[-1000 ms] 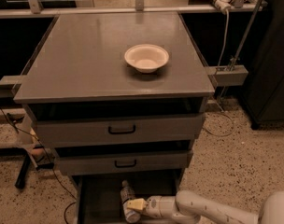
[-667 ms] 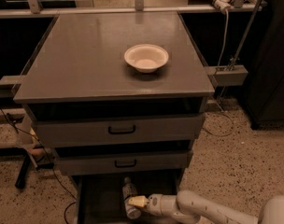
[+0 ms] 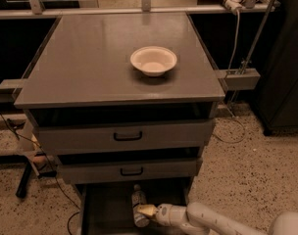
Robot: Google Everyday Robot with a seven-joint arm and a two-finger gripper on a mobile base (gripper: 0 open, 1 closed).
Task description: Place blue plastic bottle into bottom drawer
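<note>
In opened bottom drawer [image 3: 106, 210], blue plastic bottle [image 3: 137, 199] seen lying, cap to rear; end effector [image 3: 145, 210] held against bottle's lower half; grip state cannot be told.

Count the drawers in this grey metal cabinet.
3: top black-handled grey drawer, middle black-handled grey drawer, and the open bottom drawer, where the robot's claw sits by the clear blue-labelled plastic bottle.
</note>
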